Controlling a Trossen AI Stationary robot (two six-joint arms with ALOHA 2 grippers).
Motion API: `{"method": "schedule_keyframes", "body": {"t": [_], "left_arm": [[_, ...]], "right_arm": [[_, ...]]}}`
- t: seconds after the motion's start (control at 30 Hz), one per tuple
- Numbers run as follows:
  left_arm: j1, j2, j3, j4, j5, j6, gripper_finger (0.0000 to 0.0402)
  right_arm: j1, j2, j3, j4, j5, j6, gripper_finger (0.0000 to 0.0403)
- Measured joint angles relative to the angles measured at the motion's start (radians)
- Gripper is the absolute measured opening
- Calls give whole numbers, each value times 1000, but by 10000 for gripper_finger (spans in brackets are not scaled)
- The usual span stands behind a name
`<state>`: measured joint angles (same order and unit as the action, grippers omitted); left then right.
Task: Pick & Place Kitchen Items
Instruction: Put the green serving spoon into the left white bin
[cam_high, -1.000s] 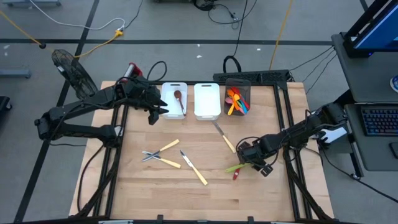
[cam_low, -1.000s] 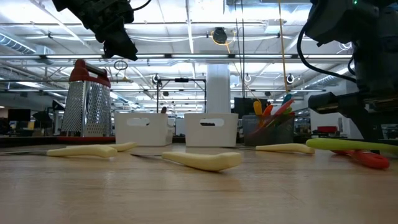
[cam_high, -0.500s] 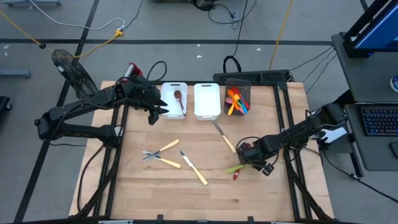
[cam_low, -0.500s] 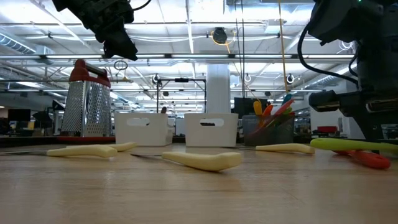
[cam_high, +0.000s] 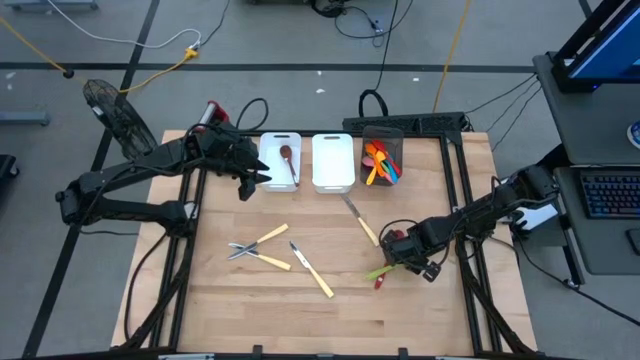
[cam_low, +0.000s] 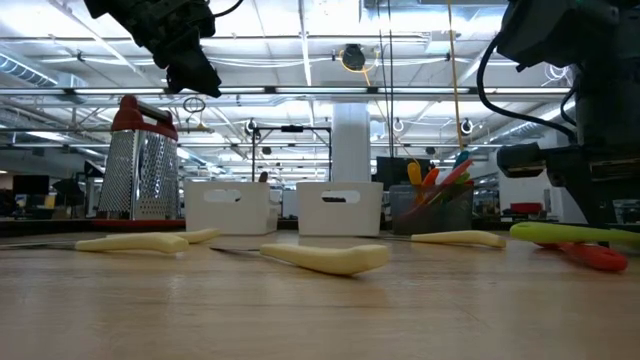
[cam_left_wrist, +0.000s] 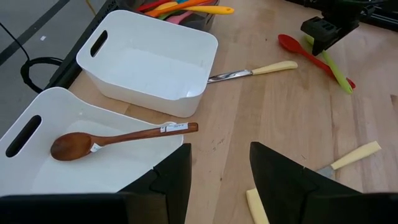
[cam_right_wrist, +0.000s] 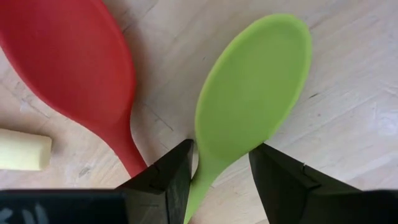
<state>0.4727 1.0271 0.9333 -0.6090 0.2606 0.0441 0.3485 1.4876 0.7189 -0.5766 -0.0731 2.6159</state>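
A green spoon (cam_high: 378, 270) and a red spoon (cam_high: 380, 283) lie side by side on the table's right half. In the right wrist view, the green spoon (cam_right_wrist: 252, 93) is flat on the wood beside the red one (cam_right_wrist: 68, 62). My right gripper (cam_high: 402, 262) is low over them and open (cam_right_wrist: 219, 168), one finger on each side of the green spoon's neck (cam_right_wrist: 208, 171). I cannot tell whether a finger touches it. My left gripper (cam_high: 250, 183) hangs open and empty (cam_left_wrist: 219, 155) above the table beside the left white bin (cam_high: 268, 150).
A wooden spoon (cam_left_wrist: 118, 138) lies in the left white bin. A second white bin (cam_high: 332, 175) and a dark bin of coloured utensils (cam_high: 381, 160) stand at the far edge. Yellow-handled metal pieces (cam_high: 255, 250) (cam_high: 312, 270) (cam_high: 362, 222) lie mid-table. A box grater (cam_low: 140, 160) stands far left.
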Motion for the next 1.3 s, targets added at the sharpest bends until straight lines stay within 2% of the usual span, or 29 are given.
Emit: {"method": "schedule_keyframes", "body": {"t": [0.27,0.5,0.87,1.07,1.2,1.3], "left_arm": [[0,0,0,0,0,0,168],[0,0,0,0,0,0,168],[0,0,0,0,0,0,168],[0,0,0,13,-1,-1,168],[0,0,0,16,-1,-1,168],[0,0,0,19,-1,-1,168]], "right_arm": [[-1,1,0,-20,1,29,155],[-3,2,0,-65,-62,30,155],[-14,2,-8,-92,-32,14,155],[-14,1,-42,-57,-42,-52,155],[-16,1,-56,-36,-81,-38,155],[-16,1,-60,-36,-60,-35,155]]}}
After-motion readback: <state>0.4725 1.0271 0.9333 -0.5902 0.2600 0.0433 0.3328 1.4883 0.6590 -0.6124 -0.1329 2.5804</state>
